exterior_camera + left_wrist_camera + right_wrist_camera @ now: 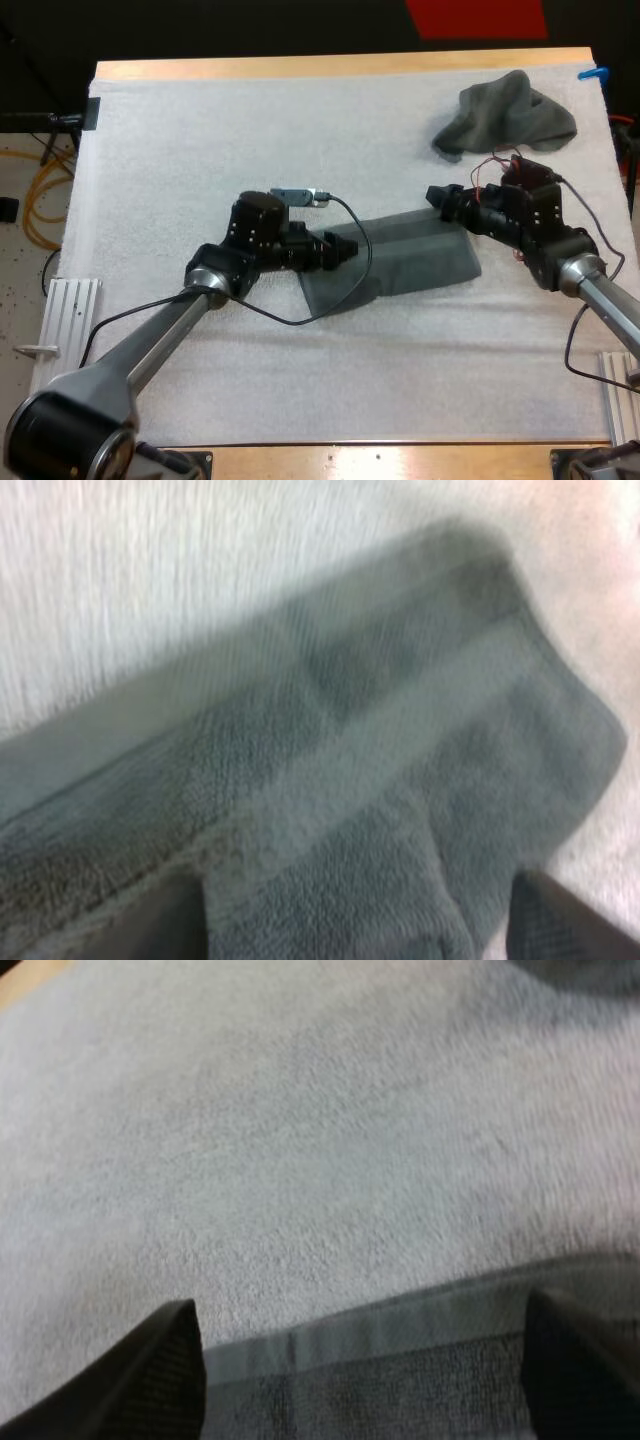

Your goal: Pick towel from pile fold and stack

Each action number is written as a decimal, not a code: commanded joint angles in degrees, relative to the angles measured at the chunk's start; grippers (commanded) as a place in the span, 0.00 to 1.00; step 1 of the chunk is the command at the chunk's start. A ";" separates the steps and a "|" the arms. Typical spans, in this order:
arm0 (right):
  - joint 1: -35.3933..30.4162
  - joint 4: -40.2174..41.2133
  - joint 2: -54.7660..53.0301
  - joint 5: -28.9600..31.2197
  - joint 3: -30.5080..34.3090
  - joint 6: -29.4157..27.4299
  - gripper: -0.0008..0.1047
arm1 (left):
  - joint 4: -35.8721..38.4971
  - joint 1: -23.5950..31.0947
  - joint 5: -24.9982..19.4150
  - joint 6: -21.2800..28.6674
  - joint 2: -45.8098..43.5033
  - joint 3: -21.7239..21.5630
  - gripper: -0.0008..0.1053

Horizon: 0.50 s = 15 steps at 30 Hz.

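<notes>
Two dark grey-green towels lie on the white mat point(200, 150). The flat towel point(410, 262) point(380, 760) point(400, 1360) sits mid-mat, its long axis running left to right across the surface, with the right end angled toward the far edge. The crumpled towel point(505, 115) is heaped near the far right corner, well apart. The left jaws stand apart over the flat towel's left end; the right jaws stand apart at its far right edge.

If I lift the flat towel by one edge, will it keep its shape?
Probably not: the flat towel looks soft and lies limp on the mat, so it should droop. The crumpled towel suggests it bunches easily. Its rough pile probably resists slipping.
</notes>
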 commanded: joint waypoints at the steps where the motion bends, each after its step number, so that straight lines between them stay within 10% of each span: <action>1: -0.05 -0.60 -1.97 -0.44 -0.91 -2.93 0.62 | 0.05 0.11 -1.50 2.18 -2.45 -1.00 0.58; 15: -0.05 19.99 -15.74 4.15 -6.59 -10.53 0.62 | 20.67 0.11 -11.98 11.58 -27.19 -1.83 0.58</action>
